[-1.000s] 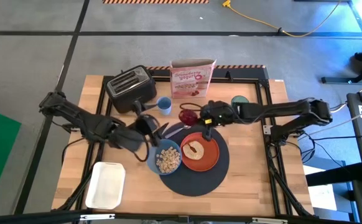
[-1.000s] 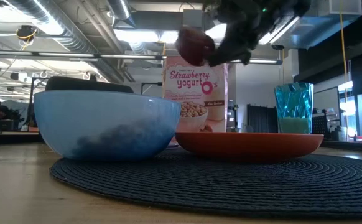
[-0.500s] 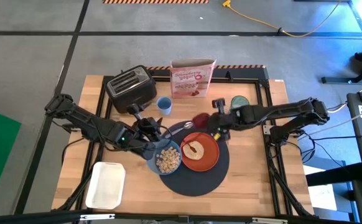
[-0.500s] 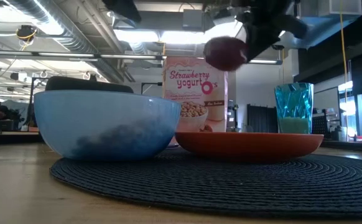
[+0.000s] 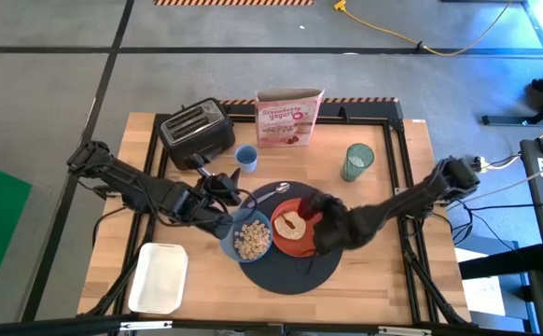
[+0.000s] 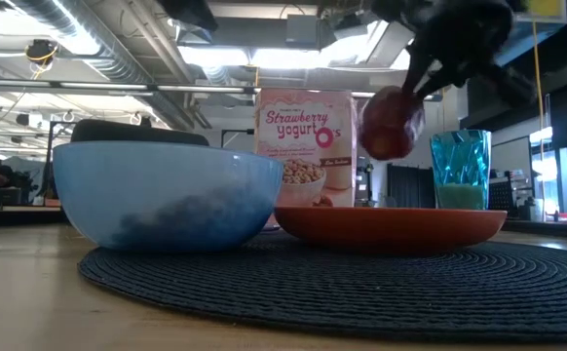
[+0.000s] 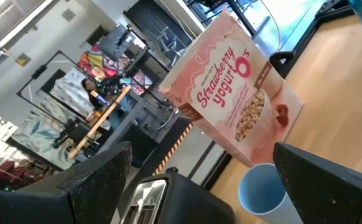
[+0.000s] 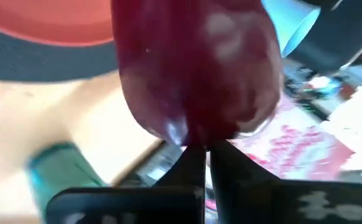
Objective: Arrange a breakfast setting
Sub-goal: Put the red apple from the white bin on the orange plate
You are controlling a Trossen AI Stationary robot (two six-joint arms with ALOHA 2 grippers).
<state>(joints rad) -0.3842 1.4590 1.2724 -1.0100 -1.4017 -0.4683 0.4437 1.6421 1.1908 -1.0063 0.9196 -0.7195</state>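
Note:
A dark-grey round mat (image 5: 295, 266) carries an orange plate (image 5: 309, 245) with toast (image 5: 295, 224) and a blue bowl (image 5: 232, 245) of cereal (image 5: 251, 239). A metal spoon (image 5: 267, 193) lies at the mat's far edge. The translucent green cup (image 5: 356, 161) stands on the table, far right of the mat. My right gripper (image 5: 326, 217) is shut on a red apple (image 6: 391, 122) above the plate's right side. My left gripper (image 5: 223, 189) hangs open and empty just beyond the bowl's far left side. My right gripper pinches the apple (image 8: 193, 68) between its two fingers (image 8: 190, 165). It comes from above and from the table's right, slanting down; in the low view the fingers meet the apple's upper side (image 6: 408, 96). The apple hangs clear above the plate.
A black toaster (image 5: 197, 131), a small blue cup (image 5: 245, 158) and a pink cereal box (image 5: 288, 117) stand along the far side. A white tray (image 5: 160, 277) lies near the left front corner. Bare wood shows right of the mat.
My right gripper has carried the apple from beside the small blue cup toward the table's near and right side, and down. It now hangs low over the plate's right side. The right arm has swung round with it.

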